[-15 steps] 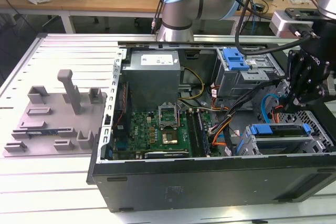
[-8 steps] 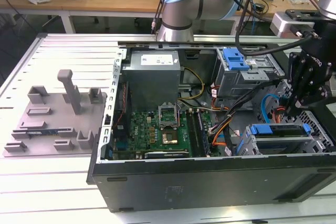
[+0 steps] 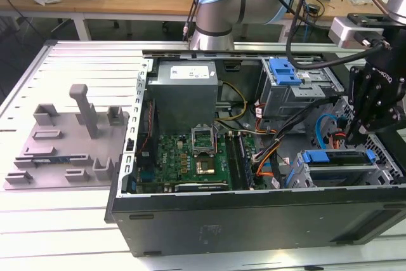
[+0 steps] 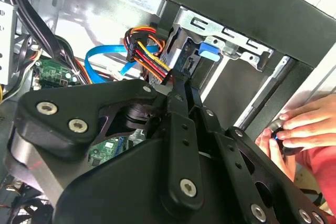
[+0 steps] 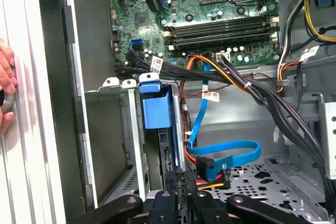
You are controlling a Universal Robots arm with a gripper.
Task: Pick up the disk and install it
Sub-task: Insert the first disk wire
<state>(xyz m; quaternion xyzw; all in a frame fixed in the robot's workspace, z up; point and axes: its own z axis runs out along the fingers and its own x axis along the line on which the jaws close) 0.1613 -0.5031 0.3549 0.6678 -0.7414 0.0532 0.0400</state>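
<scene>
W/ claw (image 5: 181, 176) tips together at the disk's (image 5: 156, 109) rear edge, you'd best push straight along its bay (image 5: 134, 145) & stay off the cables (image 5: 210, 170).

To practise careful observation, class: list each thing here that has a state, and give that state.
Computer case: lying on its side, open, panel off.
Disk: sitting in the cage.
Pincer: at the disk's end.
Hand: closed round a small dark object beside the case.

disk (image 3: 336, 157) in drive cage (image 3: 383, 164) | cage in case (image 3: 254, 220) | case on table (image 3: 63, 220)
</scene>
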